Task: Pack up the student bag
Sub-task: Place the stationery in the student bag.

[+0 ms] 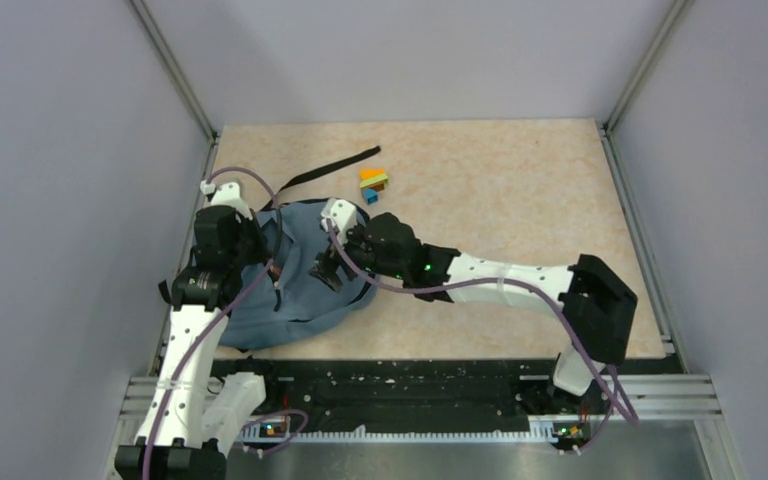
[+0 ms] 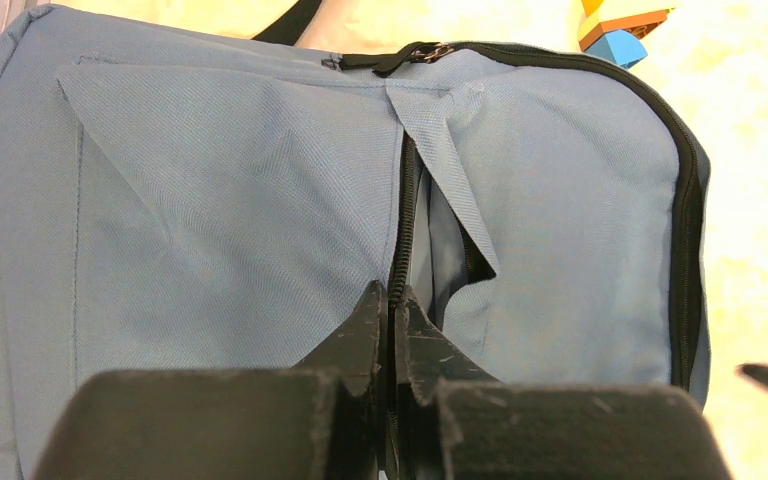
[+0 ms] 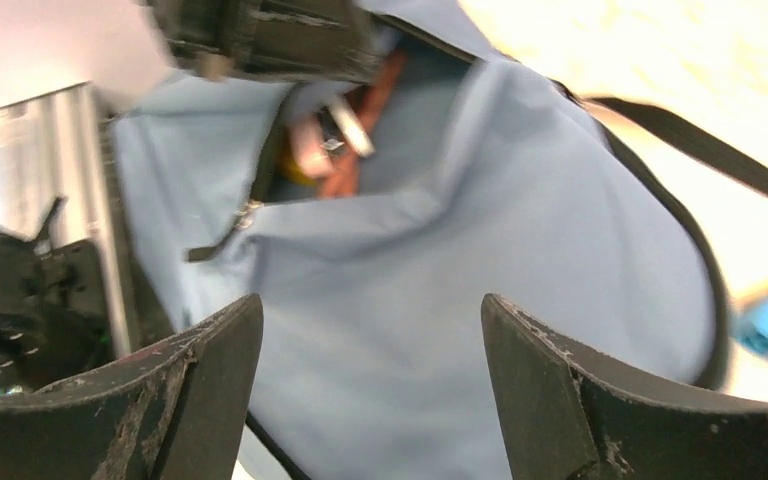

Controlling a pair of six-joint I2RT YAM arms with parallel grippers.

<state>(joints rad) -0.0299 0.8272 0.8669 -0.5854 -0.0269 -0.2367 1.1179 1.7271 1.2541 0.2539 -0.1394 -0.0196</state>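
Student bag beneath spread right hand, pinched by left hand

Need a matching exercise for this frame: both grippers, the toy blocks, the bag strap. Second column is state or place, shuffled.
1. left gripper
2. right gripper
3. toy blocks
4. black strap

A. open, above the student bag
B. clustered on the table, past the bag
C. shut at the bag's zipper
D. stretched out flat on the table

Pairs: 1-C, 2-A, 3-B, 4-D
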